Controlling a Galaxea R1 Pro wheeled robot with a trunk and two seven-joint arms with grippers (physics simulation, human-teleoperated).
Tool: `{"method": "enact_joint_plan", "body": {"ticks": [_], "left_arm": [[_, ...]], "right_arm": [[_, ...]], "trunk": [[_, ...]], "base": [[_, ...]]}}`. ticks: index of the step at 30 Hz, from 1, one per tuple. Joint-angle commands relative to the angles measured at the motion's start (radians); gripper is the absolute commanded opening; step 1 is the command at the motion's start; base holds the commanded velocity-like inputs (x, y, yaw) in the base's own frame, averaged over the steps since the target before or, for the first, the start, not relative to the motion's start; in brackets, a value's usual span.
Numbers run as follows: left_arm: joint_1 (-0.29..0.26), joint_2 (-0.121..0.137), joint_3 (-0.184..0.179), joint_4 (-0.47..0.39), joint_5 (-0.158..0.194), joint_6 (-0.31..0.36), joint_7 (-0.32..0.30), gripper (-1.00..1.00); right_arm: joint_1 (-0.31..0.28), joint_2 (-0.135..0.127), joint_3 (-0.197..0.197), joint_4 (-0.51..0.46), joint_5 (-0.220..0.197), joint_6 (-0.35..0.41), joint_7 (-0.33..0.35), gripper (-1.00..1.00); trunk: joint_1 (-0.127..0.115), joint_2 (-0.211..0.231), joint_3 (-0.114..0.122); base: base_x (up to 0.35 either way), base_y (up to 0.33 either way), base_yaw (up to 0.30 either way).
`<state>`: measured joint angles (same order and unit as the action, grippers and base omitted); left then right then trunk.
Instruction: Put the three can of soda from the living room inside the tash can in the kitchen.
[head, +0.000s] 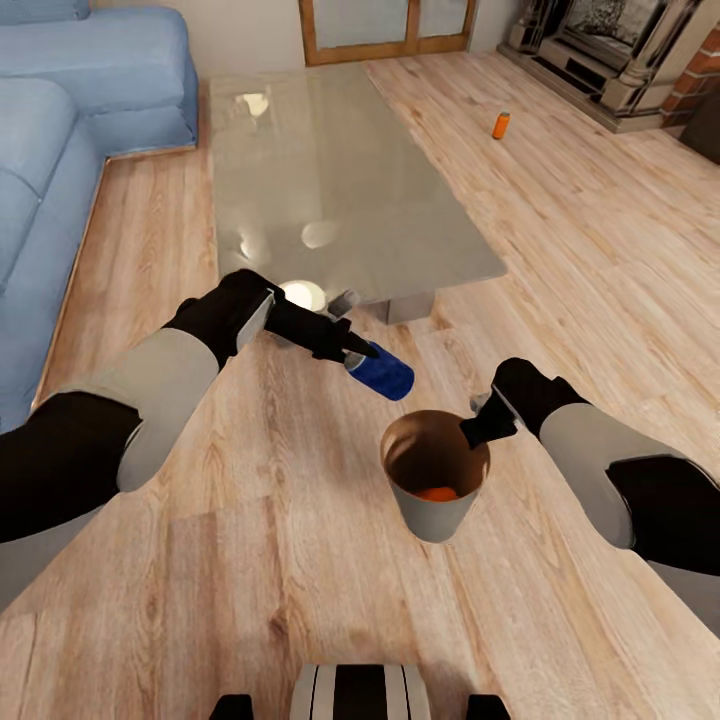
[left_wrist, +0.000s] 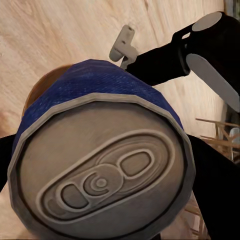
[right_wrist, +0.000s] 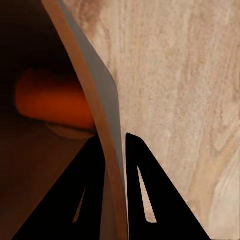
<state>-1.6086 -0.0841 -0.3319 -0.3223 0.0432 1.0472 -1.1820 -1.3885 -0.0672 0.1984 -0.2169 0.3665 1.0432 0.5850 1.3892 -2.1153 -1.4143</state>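
My left gripper (head: 358, 352) is shut on a dark blue can of soda (head: 381, 374), held tilted just up and left of the trash can's mouth. The blue can (left_wrist: 100, 165) shows its silvery top close up in the left wrist view. My right gripper (head: 477, 430) is shut on the rim of the trash can (head: 432, 520), pale grey outside and orange-brown inside, held above the wood floor. An orange-red can (head: 437, 493) lies in its bottom, and the right wrist view shows that can (right_wrist: 50, 102) beside the pinched rim (right_wrist: 107, 150). Another orange can (head: 501, 125) stands on the floor far right.
A glass coffee table (head: 330, 190) stands straight ahead, past my arms. The blue sofa (head: 60, 150) fills the left side. An ornate fireplace (head: 610, 50) with brick sits at the far right. Open wood floor lies around the trash can and to the right.
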Motion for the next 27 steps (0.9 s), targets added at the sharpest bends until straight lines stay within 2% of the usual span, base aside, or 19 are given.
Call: {"method": "enact_joint_plan", "body": {"ticks": [1,3,10,13,14,15,19,27], "left_arm": [[-0.002,-0.001,-0.003,0.001,-0.001,0.0,-0.001,-1.0],[-0.005,-0.003,-0.009,0.002,-0.001,0.0,-0.001,-1.0],[-0.008,-0.009,-0.019,0.004,-0.008,0.0,0.01,-1.0],[-0.008,-0.021,-0.059,0.005,-0.009,0.0,0.013,-1.0],[-0.007,-0.036,-0.084,0.004,-0.009,0.0,0.014,-1.0],[-0.007,-0.045,-0.094,0.004,-0.009,0.0,0.014,-1.0],[-0.004,-0.057,-0.108,-0.001,-0.008,0.0,0.014,-1.0],[0.002,-0.08,-0.137,-0.011,-0.006,0.0,0.012,-1.0]], "right_arm": [[0.0,0.0,-0.005,0.001,-0.012,0.004,0.003,-1.0],[0.0,0.001,-0.009,0.001,-0.012,0.004,0.003,-1.0],[0.0,0.01,-0.011,0.0,-0.012,0.004,0.002,-1.0],[0.0,0.018,-0.012,-0.001,-0.012,0.004,0.002,-1.0],[0.0,0.024,-0.012,-0.001,-0.012,0.004,0.002,-1.0],[0.0,0.027,-0.012,-0.001,-0.012,0.004,0.002,-1.0],[-0.001,0.041,-0.013,-0.001,-0.012,0.004,0.002,-1.0],[-0.001,0.052,-0.014,-0.001,-0.012,0.004,0.001,-1.0]], "trunk": [[-0.004,0.007,0.003],[-0.012,0.021,0.009],[-0.012,0.021,0.009],[-0.012,0.021,0.009],[-0.012,0.021,0.009],[-0.012,0.021,0.009],[-0.012,0.021,0.009],[-0.012,0.021,0.009]], "base": [[0.0,0.0,0.0],[0.0,0.0,0.0],[0.0,0.0,0.0],[0.0,0.0,0.0],[0.0,0.0,0.0],[0.0,0.0,0.0],[0.0,0.0,0.0],[0.0,0.0,0.0]]}}
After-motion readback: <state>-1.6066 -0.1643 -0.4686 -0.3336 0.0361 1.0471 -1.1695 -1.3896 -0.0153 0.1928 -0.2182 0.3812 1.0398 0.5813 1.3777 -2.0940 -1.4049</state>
